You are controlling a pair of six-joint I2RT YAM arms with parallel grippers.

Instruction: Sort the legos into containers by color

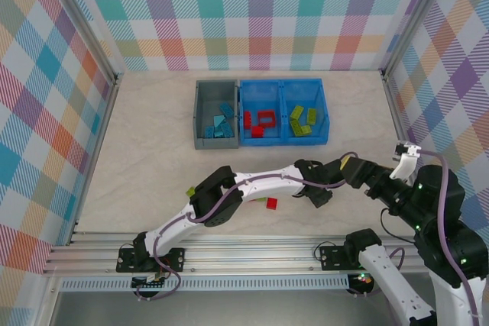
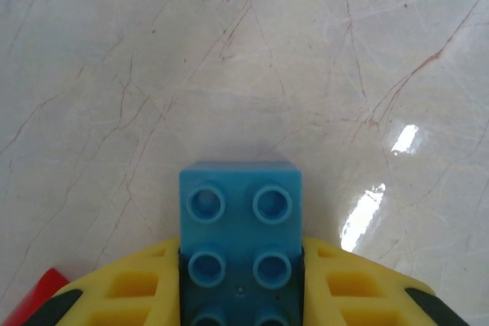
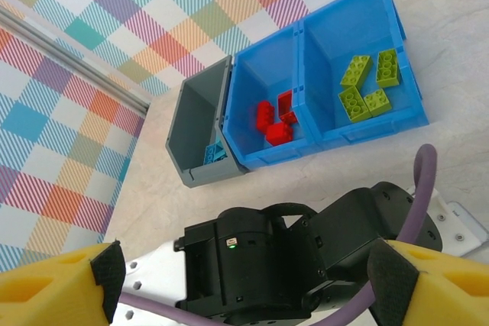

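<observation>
Left gripper clamps a blue lego; arm stretched rightward, seemingly low.

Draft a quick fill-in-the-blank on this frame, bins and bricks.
1. The left gripper is shut on a ___ plastic lego brick.
2. The lime green plastic bricks lie in the ___ compartment of the bright blue plastic bin.
3. One small red plastic brick lies loose on the ___.
Missing words: light blue; right; table.
</observation>
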